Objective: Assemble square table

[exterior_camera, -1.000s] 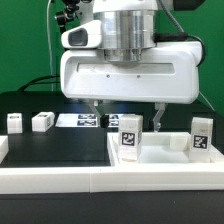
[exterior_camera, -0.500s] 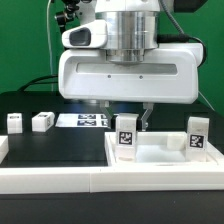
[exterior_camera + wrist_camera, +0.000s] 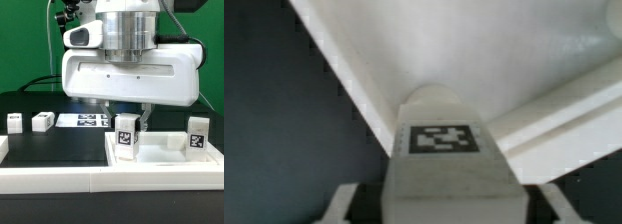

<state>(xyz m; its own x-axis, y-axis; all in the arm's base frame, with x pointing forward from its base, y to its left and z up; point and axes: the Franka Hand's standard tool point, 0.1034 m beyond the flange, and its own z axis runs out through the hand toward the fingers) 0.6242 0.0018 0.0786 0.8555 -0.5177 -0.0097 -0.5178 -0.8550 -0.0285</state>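
The white square tabletop slab (image 3: pixel 165 153) lies at the exterior view's right, and its rim shows in the wrist view (image 3: pixel 384 60). A white tagged leg (image 3: pixel 126 136) stands upright at its near left corner. My gripper (image 3: pixel 130 121) hangs over this leg with a finger on each side, shut on it. In the wrist view the leg (image 3: pixel 445 150) fills the space between the fingers of my gripper (image 3: pixel 441 205). A second leg (image 3: pixel 199 137) stands at the slab's right. Two loose legs (image 3: pixel 14 121) (image 3: pixel 42 120) lie on the black surface at the left.
The marker board (image 3: pixel 85 120) lies flat to the right of the loose legs. A long white rail (image 3: pixel 50 178) edges the front of the black work surface. The gripper's wide white body (image 3: pixel 130 75) blocks the view behind it.
The fingers have closed in from wide apart to the sides of the leg at the slab's corner. The leg has not shifted.
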